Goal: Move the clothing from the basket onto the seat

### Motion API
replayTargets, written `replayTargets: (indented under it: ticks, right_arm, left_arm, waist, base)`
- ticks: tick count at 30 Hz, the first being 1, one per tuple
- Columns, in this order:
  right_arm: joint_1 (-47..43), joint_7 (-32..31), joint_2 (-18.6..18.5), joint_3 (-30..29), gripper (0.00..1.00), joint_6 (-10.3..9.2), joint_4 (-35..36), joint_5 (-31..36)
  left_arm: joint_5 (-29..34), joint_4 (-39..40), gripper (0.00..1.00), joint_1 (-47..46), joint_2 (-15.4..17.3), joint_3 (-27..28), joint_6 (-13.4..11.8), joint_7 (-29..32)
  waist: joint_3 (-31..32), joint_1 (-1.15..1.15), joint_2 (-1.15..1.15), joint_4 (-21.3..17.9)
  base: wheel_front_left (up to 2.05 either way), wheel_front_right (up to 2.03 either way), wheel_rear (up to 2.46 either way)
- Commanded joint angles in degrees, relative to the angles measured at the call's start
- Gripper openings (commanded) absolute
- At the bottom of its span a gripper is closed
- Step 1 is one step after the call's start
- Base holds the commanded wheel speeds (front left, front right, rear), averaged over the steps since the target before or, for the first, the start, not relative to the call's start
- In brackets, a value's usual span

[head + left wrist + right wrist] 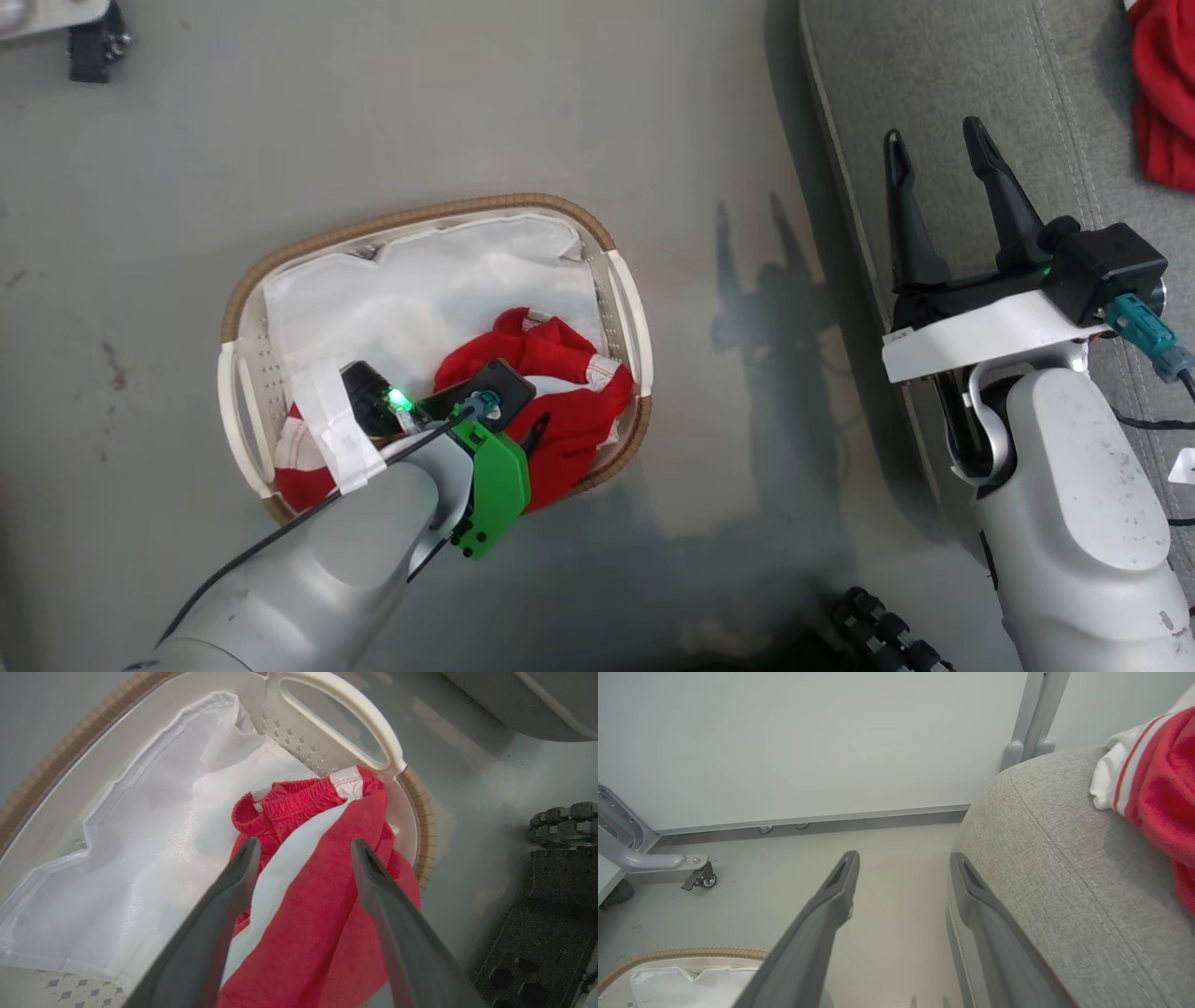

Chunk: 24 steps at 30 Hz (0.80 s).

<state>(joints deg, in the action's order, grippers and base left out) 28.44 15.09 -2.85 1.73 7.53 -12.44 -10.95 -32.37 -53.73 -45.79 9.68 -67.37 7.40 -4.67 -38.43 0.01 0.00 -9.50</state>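
Clothing [569, 378] in bright red with white stripes lies bunched along the near side of the basket [439, 213]. Most of it is heaped against the right end, where a fold drapes onto the rim near the white handle [639, 317]. We see the elastic waistband [299, 800] of one piece turned toward that handle, and a broad white stripe runs down its length. The far and left parts of the basket hold the bare white liner [439, 289], creased and lying against the perforated wall. The basket stands on the smooth grey floor [373, 103], well apart from the seat [980, 84], which takes up the right side of the scene.

Our left hand [304, 843] is over the basket. It is released, its two dark fingers spread wide with the red cloth and the white stripe between them. We cannot tell whether the fingertips touch the fabric. From the head camera, the wrist and its green bracket [499, 481] cover most of that hand.

Our right hand [934, 133] hangs over the left edge of the seat, released as well and grasping nothing, with its fingers pointing toward the far side. In the right wrist view one finger shows against the floor and the other against the cushion's rounded side.

Farther right on the seat lies a second red piece [1162, 93], with white trim and thin stripes showing at one edge. It rests on the grey weave, well apart from the right hand.
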Motion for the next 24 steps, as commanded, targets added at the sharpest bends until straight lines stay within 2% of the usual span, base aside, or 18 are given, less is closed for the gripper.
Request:
replayTargets:
  ticks: [1,6,14,19,20,21,22,24]
  right_arm:
    - [1.1,0.1,-0.1,0.4,1.0,-0.08,0.5,-0.5]
    - [1.9,0.1,-0.1,2.0,1.0,-0.08,1.2,-2.5]
    - [1.7,0.1,-0.1,3.8,1.0,-0.08,1.7,-4.0]
    - [1.9,0.1,-0.1,4.3,1.0,-0.08,1.8,-4.6]
    - [2.0,0.1,-0.1,4.4,1.0,-0.08,1.9,-4.8]
    - [2.1,0.1,-0.1,4.4,1.0,-0.08,1.9,-4.8]
    - [2.2,0.1,-0.1,4.4,1.0,-0.08,1.9,-4.8]
    - [2.3,0.1,-0.1,4.4,1.0,-0.08,1.9,-4.7]
  left_arm:
    - [-1.2,0.0,1.0,-1.9,1.3,-1.5,0.1,0.6]
    - [-5.3,0.3,1.0,-5.1,3.4,-4.8,0.1,2.6]
    - [-10.9,4.6,1.0,-6.0,6.3,-6.0,0.1,8.8]
    - [-10.6,6.9,1.0,-4.7,7.9,-6.1,0.1,12.3]
    - [-10.5,7.2,0.8,-4.6,8.2,-6.1,0.1,12.6]
    - [-10.5,7.4,0.68,-4.5,8.3,-6.1,0.1,12.7]
    - [-10.5,7.5,0.29,-4.3,8.4,-6.1,0.1,12.8]
    - [-10.7,7.7,0.0,-4.2,8.5,-6.0,0.1,12.5]
  waist:
    - [-5.7,-0.01,0.0,-4.5]
    - [-8.7,-0.01,0.0,-6.2]
    - [-10.7,-0.01,0.0,-7.9]
    - [-11.3,-0.01,0.0,-8.5]
    - [-11.4,-0.01,0.0,-8.6]
    - [-11.5,-0.01,0.0,-8.7]
    - [-11.5,-0.01,0.0,-8.7]
    - [-11.5,-0.01,0.0,-8.6]
  base:
    - [0.0,0.0,0.0]
    - [0.0,0.0,0.0]
    - [0.0,0.0,0.0]
    - [0.0,0.0,0.0]
    - [0.0,0.0,0.0]
    - [0.0,0.0,0.0]
    - [0.0,0.0,0.0]
    - [0.0,0.0,0.0]
